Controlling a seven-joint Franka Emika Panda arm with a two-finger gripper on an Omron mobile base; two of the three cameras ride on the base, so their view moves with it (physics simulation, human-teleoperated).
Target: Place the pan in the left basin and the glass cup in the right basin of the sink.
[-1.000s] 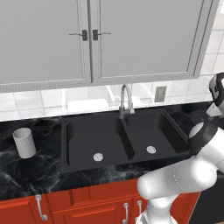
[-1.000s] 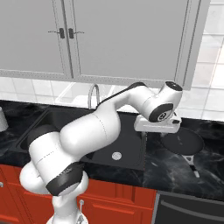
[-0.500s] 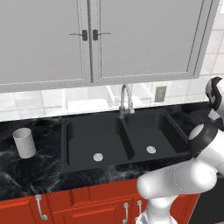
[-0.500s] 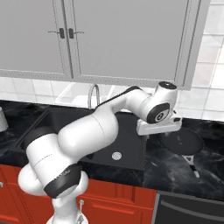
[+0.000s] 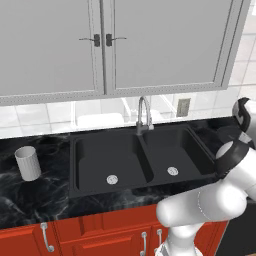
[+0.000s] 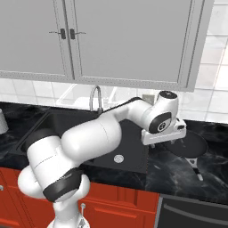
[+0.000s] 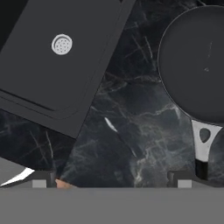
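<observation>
On the black marble bench (image 7: 127, 131), right of the sink (image 5: 135, 162), the pan (image 7: 197, 65) lies flat beside the right basin (image 7: 57, 52) as the open pincer (image 7: 111, 179) hovers above. The glass cup (image 5: 27, 163) stands left of the left basin (image 5: 107, 162).

Pan (image 7: 199, 61) flat on counter right of sink (image 5: 140, 160) — glass cup (image 5: 27, 163) upright on left; both basins empty.

The arm reaches far right, wrist bent downward. The gripper (image 7: 111, 179) points straight down, jaws spread wide with nothing between.
</observation>
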